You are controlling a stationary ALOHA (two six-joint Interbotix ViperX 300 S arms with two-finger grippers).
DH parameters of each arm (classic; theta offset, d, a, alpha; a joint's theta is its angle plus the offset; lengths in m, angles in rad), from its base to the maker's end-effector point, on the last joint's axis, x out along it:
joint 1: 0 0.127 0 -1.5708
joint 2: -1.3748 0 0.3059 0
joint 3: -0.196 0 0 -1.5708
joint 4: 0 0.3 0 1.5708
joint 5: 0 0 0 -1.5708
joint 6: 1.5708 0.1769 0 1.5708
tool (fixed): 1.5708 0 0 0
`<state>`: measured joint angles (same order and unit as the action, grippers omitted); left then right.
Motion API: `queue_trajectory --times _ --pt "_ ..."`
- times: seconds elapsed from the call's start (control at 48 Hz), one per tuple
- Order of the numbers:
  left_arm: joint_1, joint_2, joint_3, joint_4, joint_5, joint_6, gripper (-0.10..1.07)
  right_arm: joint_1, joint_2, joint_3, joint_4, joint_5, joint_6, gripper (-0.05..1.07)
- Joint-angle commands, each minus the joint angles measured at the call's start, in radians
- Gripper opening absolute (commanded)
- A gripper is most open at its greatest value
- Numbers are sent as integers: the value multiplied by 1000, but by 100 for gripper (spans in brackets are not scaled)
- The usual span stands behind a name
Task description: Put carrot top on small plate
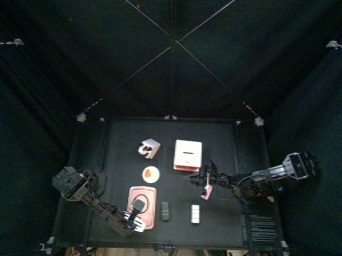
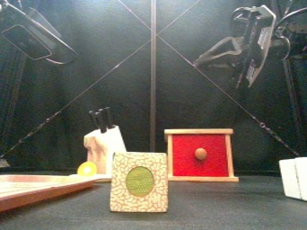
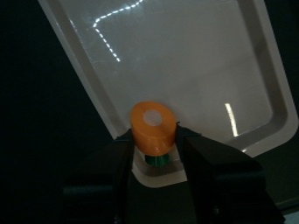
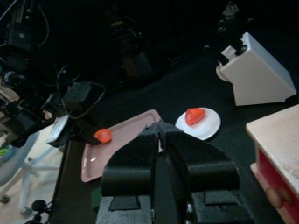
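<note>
Carrot top: I see an orange carrot top [image 3: 153, 128] with a green stub sitting right between the left gripper [image 3: 156, 162] jaws, over the near edge of the pink board [image 3: 176, 61]. From the right wrist view the same piece [image 4: 103, 135] shows at the end of the board [image 4: 122, 140], under the left arm.

Left pincer: narrow, the two jaws pressed to either side of the carrot top, holding it. I cannot tell whether the piece rests on the board or is just above it.

Small plate: the whitish round dish [image 4: 198, 123] lies just beside the board's far end, apart from the left pincer. From above I find it [image 1: 148, 175] between the board [image 1: 142, 200] and the knife block [image 1: 146, 149].

Plate contents: one orange-red piece [image 4: 198, 115] lies on it.

Pink board contents: bare and shiny, apart from the carrot top at its edge.

Right pincer: the right gripper [image 4: 162, 138] hangs high above the table, jaws drawn together on nothing.

Other things: the white-and-red box [image 2: 200, 154] stands behind a patterned card box [image 2: 139, 182]; the knife block [image 2: 104, 144] is to its left from the front.
</note>
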<state>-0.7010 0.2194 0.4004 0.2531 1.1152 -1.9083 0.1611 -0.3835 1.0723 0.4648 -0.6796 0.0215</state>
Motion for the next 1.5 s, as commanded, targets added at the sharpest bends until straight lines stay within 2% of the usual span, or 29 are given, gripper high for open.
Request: queue_trajectory --times 0.0,0.271,0.542,0.75,0.875,1.0,1.25,1.479 --pt "3 -26 -26 6 3 0 53 2 -9 -9 -2 -8 0 51" --pt "15 -52 -29 21 3 21 53 2 -9 -11 0 -8 0 51" --pt "61 -87 -49 26 5 115 53 2 -9 -11 -2 -8 -2 51" --pt "138 -110 -91 38 18 264 53 0 -9 -11 -2 -8 -2 51" --pt "210 -132 -112 86 66 388 53 -2 -9 -11 -2 -8 -2 51" --pt "265 -143 -118 123 74 468 53 -2 -9 -9 -2 -8 -2 51" --pt "385 -146 -103 213 75 525 53 -2 -9 -8 -2 -8 -2 51" --pt "489 -126 -64 249 71 543 53 -3 -9 -6 -2 -8 -2 51"
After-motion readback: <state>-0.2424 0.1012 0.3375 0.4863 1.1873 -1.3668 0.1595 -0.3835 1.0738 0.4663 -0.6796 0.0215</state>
